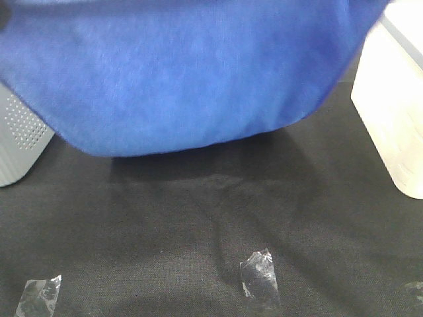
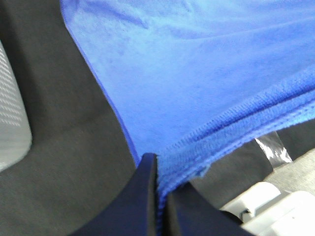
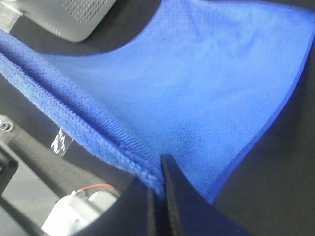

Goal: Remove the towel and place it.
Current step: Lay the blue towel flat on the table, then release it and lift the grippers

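Note:
The royal-blue towel [image 1: 185,72] hangs spread in the air close to the high camera and fills the top half of that view, sagging in the middle above the black cloth table. Both grippers are out of view there. In the left wrist view my left gripper [image 2: 158,164] is shut on one corner of the towel [image 2: 197,88] by its stitched edge. In the right wrist view my right gripper [image 3: 160,169] is shut on the other corner of the towel [image 3: 197,83]. No white tag shows.
A grey perforated basket [image 1: 16,142] stands at the left edge, also in the wrist views [image 2: 10,118] [image 3: 74,17]. A white box [image 1: 396,105] stands at the right. Clear tape strips [image 1: 259,277] [image 1: 38,295] lie on the black cloth [image 1: 198,224].

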Robot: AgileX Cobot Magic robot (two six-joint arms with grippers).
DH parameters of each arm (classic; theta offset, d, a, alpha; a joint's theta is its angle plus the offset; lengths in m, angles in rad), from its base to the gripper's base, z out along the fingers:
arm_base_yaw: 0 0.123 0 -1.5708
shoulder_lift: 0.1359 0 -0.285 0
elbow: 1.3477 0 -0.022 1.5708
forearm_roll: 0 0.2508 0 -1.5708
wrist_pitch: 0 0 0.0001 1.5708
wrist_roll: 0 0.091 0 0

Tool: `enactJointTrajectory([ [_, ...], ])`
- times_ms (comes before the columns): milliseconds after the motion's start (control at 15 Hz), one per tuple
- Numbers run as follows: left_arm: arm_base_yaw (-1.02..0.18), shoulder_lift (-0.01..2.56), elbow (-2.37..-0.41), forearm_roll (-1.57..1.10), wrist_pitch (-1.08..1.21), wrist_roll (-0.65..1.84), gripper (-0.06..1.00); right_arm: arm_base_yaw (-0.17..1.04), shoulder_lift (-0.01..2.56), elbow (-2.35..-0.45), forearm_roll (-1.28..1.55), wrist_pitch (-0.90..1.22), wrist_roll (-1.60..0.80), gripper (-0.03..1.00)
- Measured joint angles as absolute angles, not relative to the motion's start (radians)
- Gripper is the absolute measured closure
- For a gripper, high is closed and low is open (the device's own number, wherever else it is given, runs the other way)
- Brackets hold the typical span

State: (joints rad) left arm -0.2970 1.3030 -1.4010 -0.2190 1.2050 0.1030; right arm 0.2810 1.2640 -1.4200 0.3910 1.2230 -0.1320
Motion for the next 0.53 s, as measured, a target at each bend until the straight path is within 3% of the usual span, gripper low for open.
enactJointTrajectory([
  [533,-0.297,1.097,-1.155,-0.343,1.204,0.105,0.94,0.281,0.981,-1.077,0.497,1.215,-0.017,0.94],
])
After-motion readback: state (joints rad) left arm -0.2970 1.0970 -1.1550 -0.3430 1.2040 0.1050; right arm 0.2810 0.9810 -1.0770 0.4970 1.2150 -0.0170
